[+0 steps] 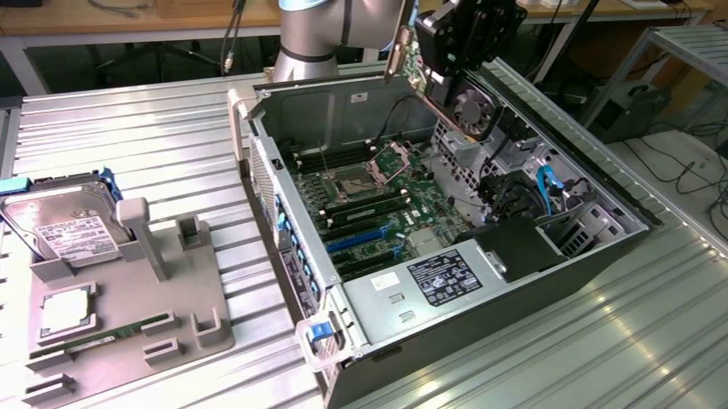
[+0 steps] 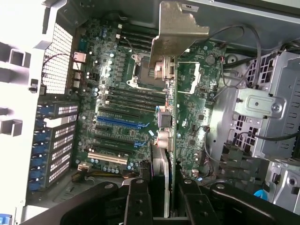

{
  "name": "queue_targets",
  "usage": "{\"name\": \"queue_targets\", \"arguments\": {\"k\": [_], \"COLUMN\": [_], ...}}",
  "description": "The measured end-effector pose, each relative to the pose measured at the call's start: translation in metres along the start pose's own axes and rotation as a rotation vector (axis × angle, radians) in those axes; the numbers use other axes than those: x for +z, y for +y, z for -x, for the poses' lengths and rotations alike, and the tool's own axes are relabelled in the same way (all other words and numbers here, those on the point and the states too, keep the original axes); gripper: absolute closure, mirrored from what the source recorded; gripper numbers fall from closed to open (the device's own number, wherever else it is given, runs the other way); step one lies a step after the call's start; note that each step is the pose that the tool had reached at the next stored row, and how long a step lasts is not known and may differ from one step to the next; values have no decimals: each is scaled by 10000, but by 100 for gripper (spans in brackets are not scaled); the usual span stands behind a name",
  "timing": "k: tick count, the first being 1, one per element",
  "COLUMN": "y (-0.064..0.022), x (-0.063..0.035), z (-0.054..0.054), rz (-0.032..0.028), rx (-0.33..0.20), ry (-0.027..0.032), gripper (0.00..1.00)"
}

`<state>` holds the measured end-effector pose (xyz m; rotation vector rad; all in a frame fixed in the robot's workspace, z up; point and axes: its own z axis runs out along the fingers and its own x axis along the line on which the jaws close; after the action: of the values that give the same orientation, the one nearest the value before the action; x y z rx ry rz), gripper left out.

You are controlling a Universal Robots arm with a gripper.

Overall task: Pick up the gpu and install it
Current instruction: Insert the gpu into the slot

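My gripper (image 2: 164, 199) is clamped tight on the gpu (image 2: 180, 33). The card hangs just below it, edge down, over the open computer case (image 1: 489, 332). I think it is held upright to line up with the slots (image 2: 119, 123) underneath.

Dial centred on the gripper (image 2: 164, 199), 12 o'clock running along the held card toward its bracket.

- Black jaws closed on either face of the gpu (image 2: 165, 117), seen edge-on; silver bracket at its far end, 12 o'clock.
- Card hangs above the open case, clear of the motherboard (image 2: 112, 93).
- CPU socket (image 2: 140, 65) just off 12 toward 11, partly hidden by the bracket.
- Long blue slot (image 2: 119, 123) at 11 o'clock, unoccupied.
- White slot (image 2: 108, 158) at 10 o'clock.
- Row of blue tabs (image 2: 40, 154) on the case wall, between 9 and 10.
- Silver drive cage (image 2: 262, 108) between 1 and 2 o'clock, black cables looping beside it.
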<state>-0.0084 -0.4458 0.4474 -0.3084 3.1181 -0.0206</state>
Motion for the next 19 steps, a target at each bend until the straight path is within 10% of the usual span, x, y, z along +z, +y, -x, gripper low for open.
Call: {"name": "queue_targets", "arguments": {"k": [19], "y": [0], "x": [0], "z": [0], "rz": [6], "rx": [-1004], "ry": [-14], "gripper": [72]}}
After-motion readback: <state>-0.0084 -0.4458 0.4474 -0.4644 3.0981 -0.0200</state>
